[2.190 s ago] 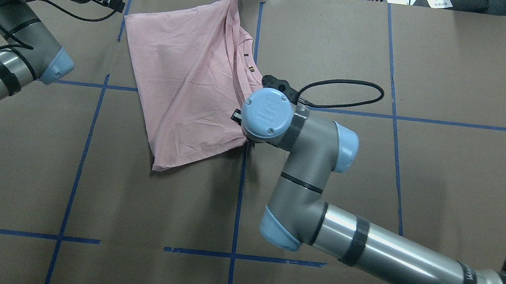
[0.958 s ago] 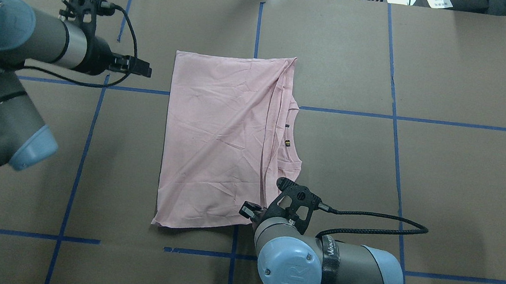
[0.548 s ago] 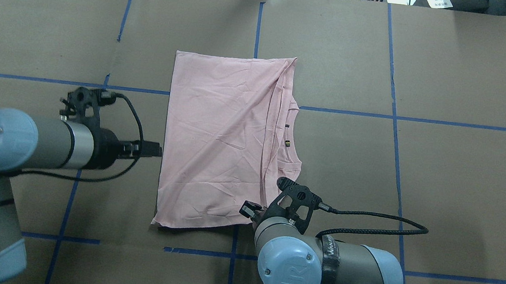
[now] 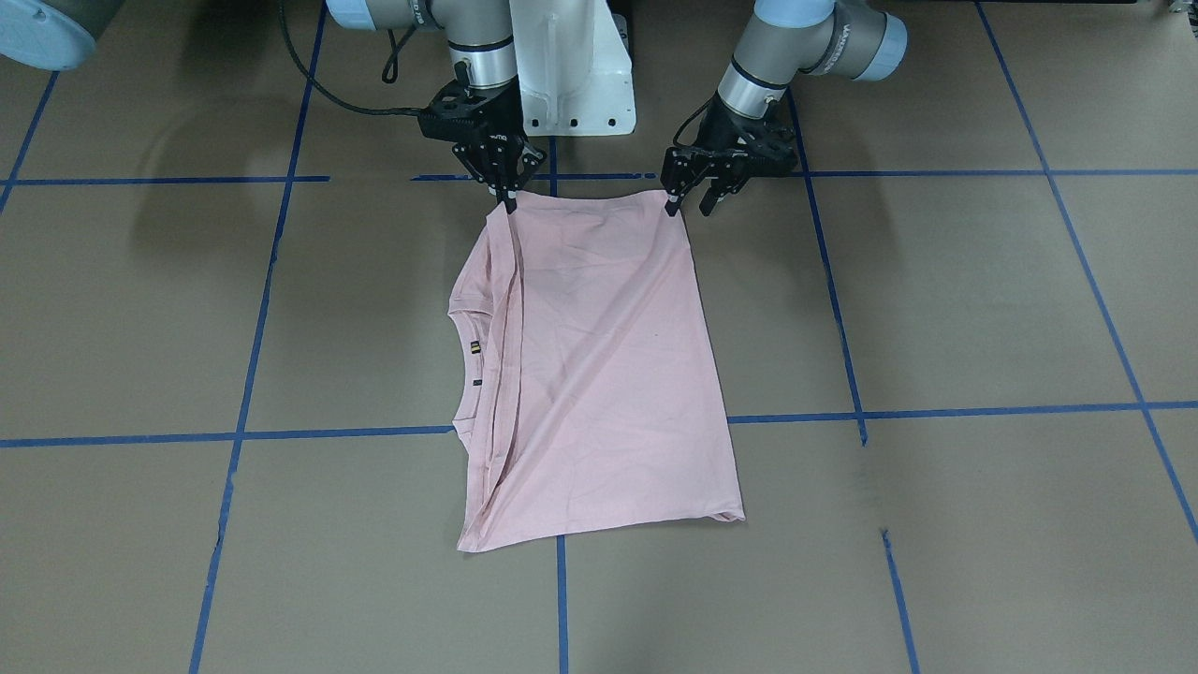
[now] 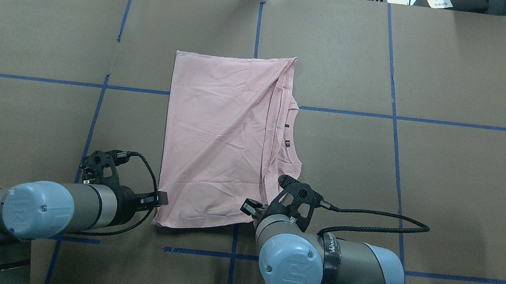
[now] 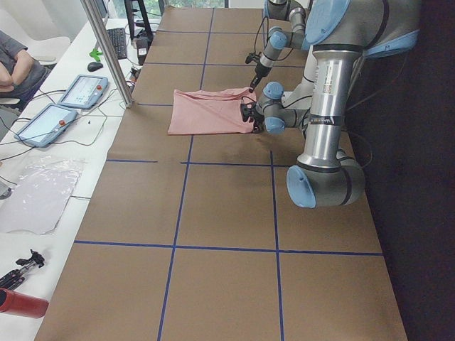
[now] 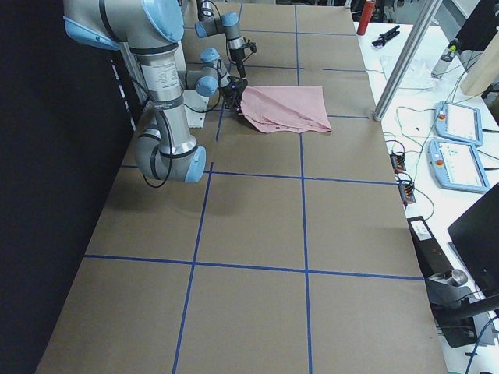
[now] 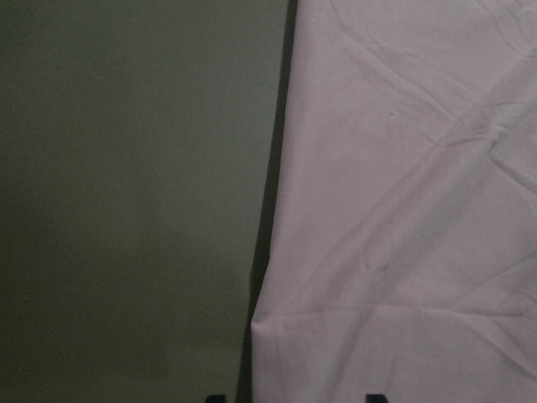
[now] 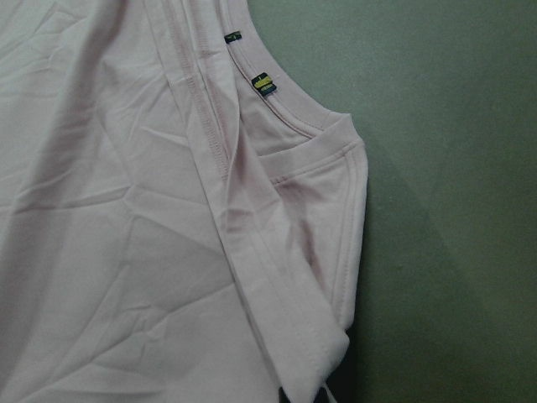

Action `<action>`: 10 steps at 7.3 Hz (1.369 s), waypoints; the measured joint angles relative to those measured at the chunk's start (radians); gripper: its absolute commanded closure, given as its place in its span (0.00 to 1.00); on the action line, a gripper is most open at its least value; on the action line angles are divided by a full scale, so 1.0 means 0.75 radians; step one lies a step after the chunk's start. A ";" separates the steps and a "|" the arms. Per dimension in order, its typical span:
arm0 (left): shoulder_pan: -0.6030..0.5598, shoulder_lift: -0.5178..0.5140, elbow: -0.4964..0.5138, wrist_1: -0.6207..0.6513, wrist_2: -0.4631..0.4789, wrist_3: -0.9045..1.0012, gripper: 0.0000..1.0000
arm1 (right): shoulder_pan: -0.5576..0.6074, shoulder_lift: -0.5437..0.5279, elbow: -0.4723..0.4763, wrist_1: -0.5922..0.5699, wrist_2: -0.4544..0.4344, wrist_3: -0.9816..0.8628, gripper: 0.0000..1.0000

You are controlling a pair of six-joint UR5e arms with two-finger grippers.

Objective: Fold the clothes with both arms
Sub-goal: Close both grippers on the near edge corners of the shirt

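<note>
Right gripper [image 4: 506, 198] pinches T-shirt [image 4: 599, 374] corner — left gripper [image 4: 688, 204] spread.

The left grey-and-silver tube arm [image 5: 86, 204] had round light-blue caps and thin black bands. The right grey-and-silver tube arm [image 5: 353, 265] looked the same, with white letters on one band. The left black two-finger claw [image 4: 687, 202] and the right black two-finger claw [image 4: 510, 200] each had a looping black cable [image 5: 376, 218].

Overhead, the right arm [image 5: 296, 264] covers the right gripper [image 4: 508, 201] tips. The left wrist view cuts the left gripper [image 8: 295, 398] to 2 tips. The shirt [image 5: 215, 147]'s lower layers are hidden.
</note>
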 measured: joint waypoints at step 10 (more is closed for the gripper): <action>0.083 -0.038 0.012 0.022 -0.003 0.022 1.00 | 0.004 -0.011 0.004 -0.001 0.001 -0.005 1.00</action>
